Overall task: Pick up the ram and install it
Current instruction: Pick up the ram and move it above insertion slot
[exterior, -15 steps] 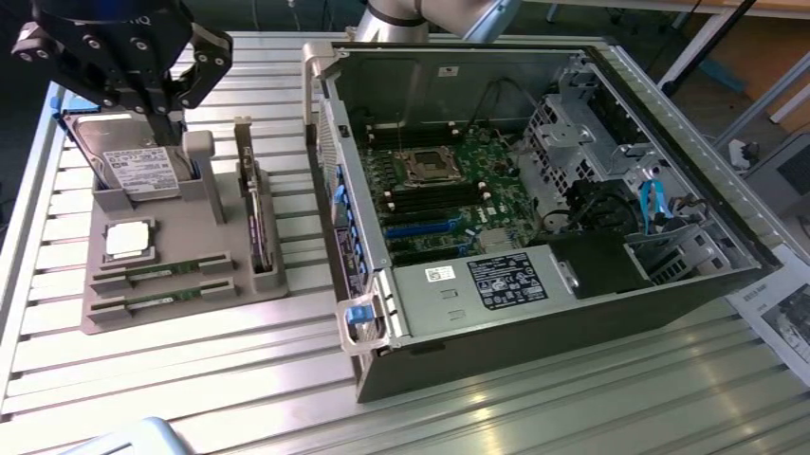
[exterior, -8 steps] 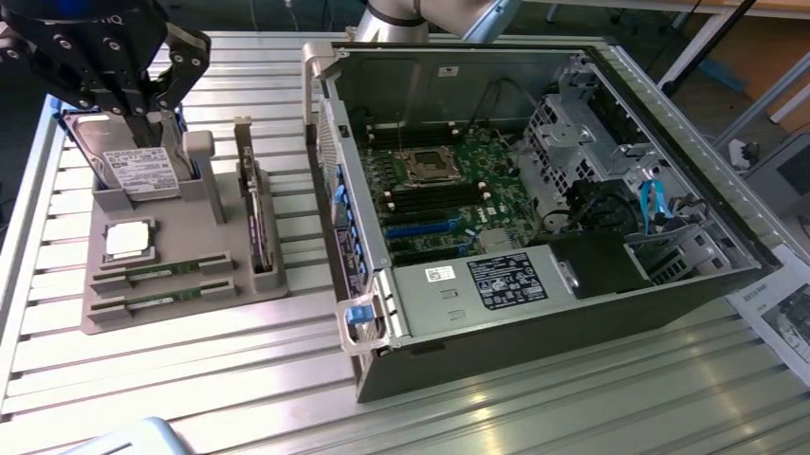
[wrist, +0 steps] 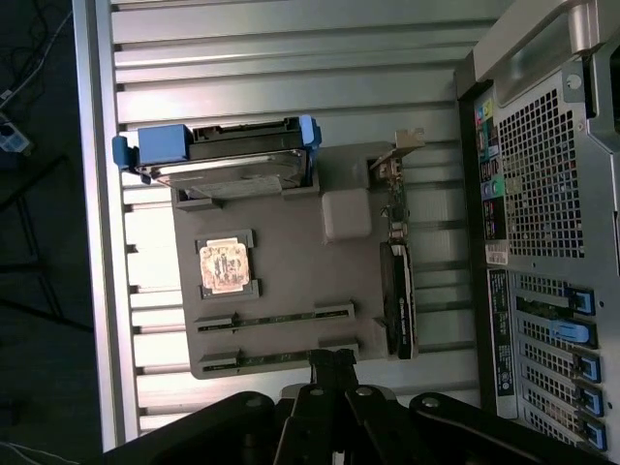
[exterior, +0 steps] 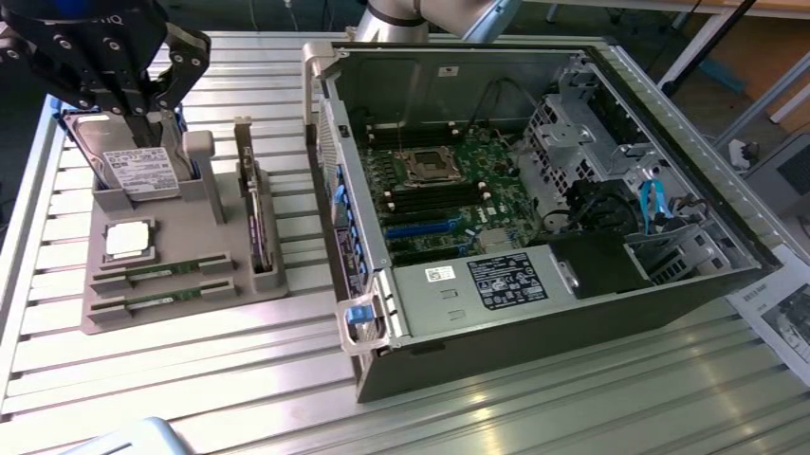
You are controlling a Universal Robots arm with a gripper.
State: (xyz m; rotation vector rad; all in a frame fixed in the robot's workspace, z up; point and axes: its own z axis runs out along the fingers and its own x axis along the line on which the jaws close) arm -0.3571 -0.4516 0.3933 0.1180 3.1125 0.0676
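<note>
Ram (exterior: 165, 272) sits in its holder (exterior: 190, 237) while the tool (exterior: 137, 106) hangs above, pointing down (closed, empty).

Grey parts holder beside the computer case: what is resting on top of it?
A hard drive standing in a cradle, a square processor chip, two ram sticks in slots, and an upright expansion card. The parts sunk into the holder are visible.

The ram (exterior: 171, 271) lies in the tray (exterior: 190, 237) beside the computer case (exterior: 532, 336).
</note>
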